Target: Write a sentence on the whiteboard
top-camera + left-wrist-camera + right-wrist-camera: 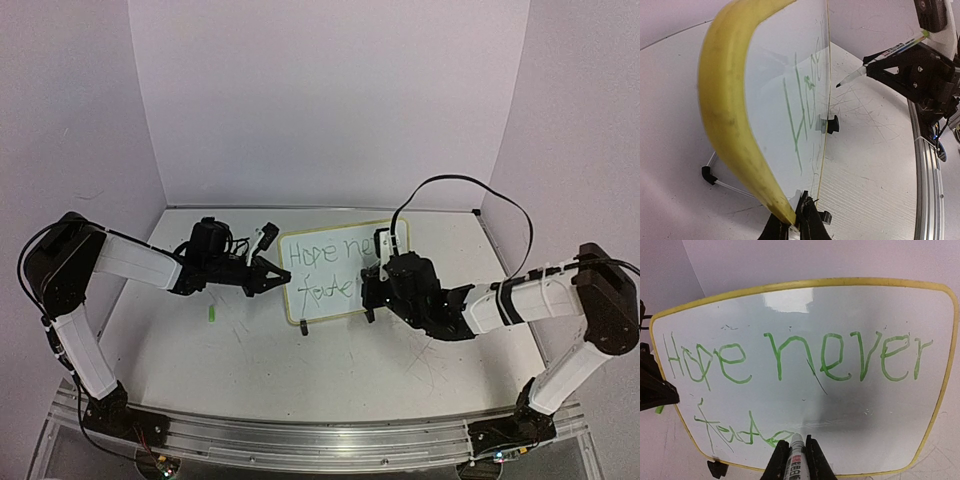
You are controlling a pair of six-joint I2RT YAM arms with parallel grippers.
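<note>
Clamped jaws on both arms: the left gripper (272, 276) pinches the whiteboard (325, 308) by its pale yellow rim at the board's 9 o'clock edge, and the right gripper (372, 290) is closed around a marker (796, 460) at the board's 4 o'clock side.

In the top view the board stands mid-table, toward 12 o'clock from the arm bases, between the two grippers, with its written face toward them. A black clip foot (303, 326) shows at its 7 o'clock corner. A small green piece (211, 314) lies on the table (330, 380) at 8 o'clock from the board, well apart from it; what it is cannot be told.

From the right wrist, the sentence (790, 360) runs in thin green letters: "Hope never" across the upper line and, below it at 7 o'clock, a looser word that reads roughly "fade". The marker's white tip points up at the end of that lower word, at the board's 6 o'clock. Whether the tip touches the surface cannot be told.

From the left wrist, the rim (725, 115) curves close in front of the camera and the fingers (812, 225) meet on it at 6 o'clock. The right gripper (875, 67) sits at 2 o'clock, with the marker tip just beside the board face.
</note>
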